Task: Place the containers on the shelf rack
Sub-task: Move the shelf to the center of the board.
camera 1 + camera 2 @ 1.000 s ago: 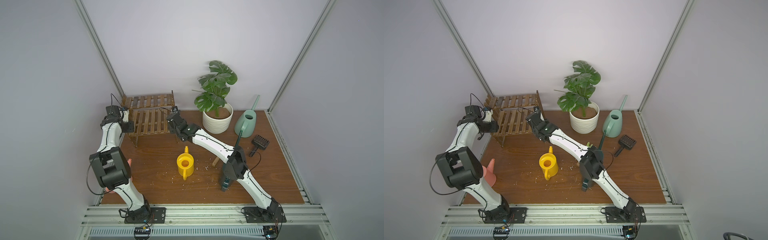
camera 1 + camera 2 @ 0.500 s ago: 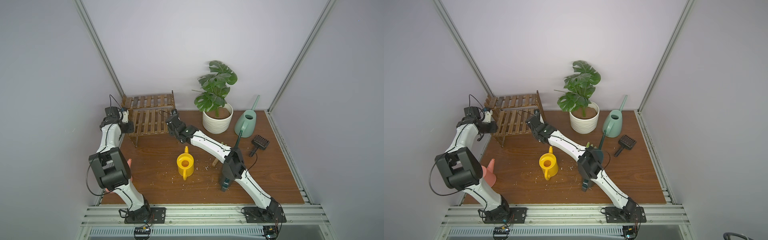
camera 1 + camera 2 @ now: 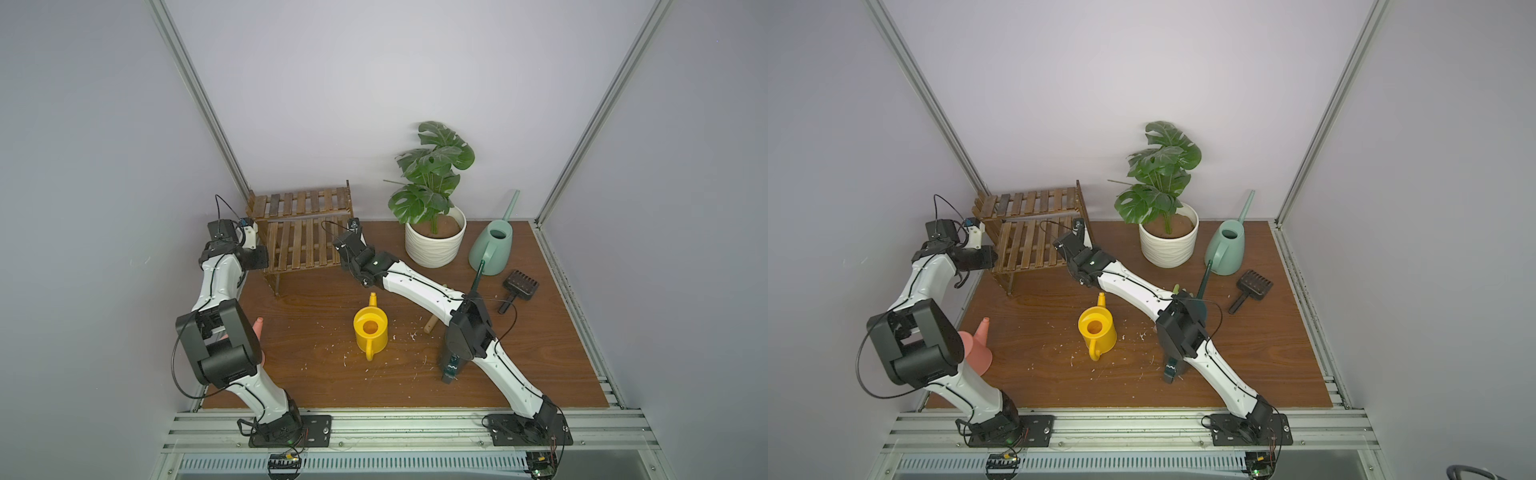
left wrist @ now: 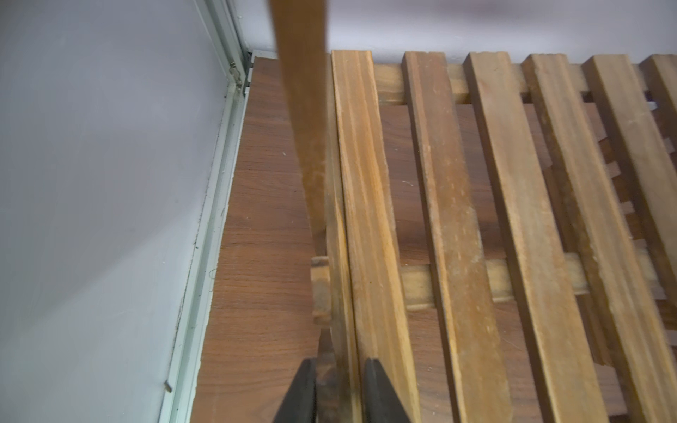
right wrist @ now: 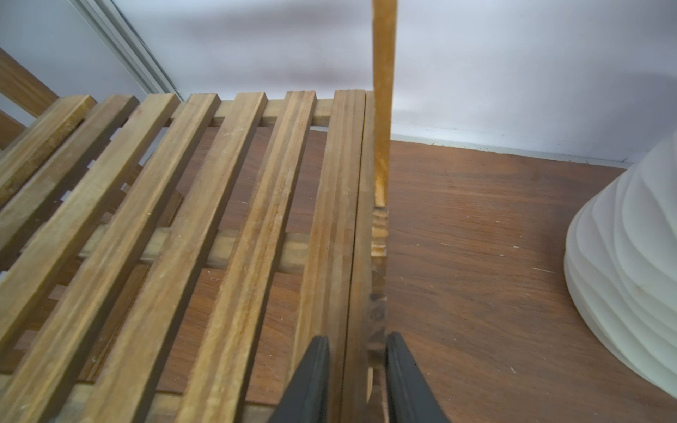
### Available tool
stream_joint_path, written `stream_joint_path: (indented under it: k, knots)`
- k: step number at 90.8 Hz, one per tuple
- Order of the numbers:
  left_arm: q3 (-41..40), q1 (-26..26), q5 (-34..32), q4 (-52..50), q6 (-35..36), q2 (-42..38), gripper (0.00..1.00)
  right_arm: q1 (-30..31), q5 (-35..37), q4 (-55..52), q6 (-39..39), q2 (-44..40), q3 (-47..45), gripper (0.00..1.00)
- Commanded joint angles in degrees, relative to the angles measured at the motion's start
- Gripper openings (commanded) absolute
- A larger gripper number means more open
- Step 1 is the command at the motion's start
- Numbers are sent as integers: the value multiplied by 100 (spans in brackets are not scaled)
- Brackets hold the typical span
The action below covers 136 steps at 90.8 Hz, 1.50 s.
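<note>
Wooden shelf rack (image 3: 305, 232): one; both grippers' jaws clamp its side rails.

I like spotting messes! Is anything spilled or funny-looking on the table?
Yes. Small pale crumbs lie scattered on the wooden table around the yellow watering can. The shelf rack is empty, too: both arms are pinching its side edges instead of holding a can.

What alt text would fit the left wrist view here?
The left claw pinches the outermost slat at one end of the shelf rack, fingers on either side. Beyond lie the rack's other slats, brown tabletop and grey wall.
</note>
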Motion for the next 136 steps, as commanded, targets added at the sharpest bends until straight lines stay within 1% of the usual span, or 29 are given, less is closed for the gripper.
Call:
stream_joint_path:
  k: [1,14,28,40,48,60,71,83,93,116,128,136]
  knots:
    - [-332,-107,547,-673,-42,6,23,-18,71,-194,127,-391,-467,27]
    - [-488,-201,605,-673,-50,-110,24,-18,200,96,199,-858,-1223,24]
    - [-650,-422,562,-673,-50,-233,23,-16,243,635,323,-1481,-2282,21]
    - [-744,-598,545,-673,-30,-307,24,-10,286,1276,451,-2093,-3368,19]
    - [-752,-634,624,-673,-48,-291,24,-18,349,1563,466,-2322,-3831,18]
    - [-789,-663,706,-673,-37,-257,24,-39,385,1564,396,-2379,-3901,17]
    - [-868,-686,719,-678,30,-258,24,-94,310,1501,361,-2327,-3741,17]
    - [-967,-696,699,-681,111,-317,23,-82,282,1464,376,-2368,-3690,11]
    - [-1023,-723,690,-682,133,-353,22,-28,266,1544,407,-2406,-3818,10]
    - [-1090,-751,674,-699,218,-363,17,51,222,1670,430,-2519,-4077,7]
    - [-1124,-761,686,-717,273,-457,12,68,219,1675,446,-2730,-4296,4]
    - [-1193,-773,714,-717,274,-565,11,92,252,1739,473,-2893,-4489,2]
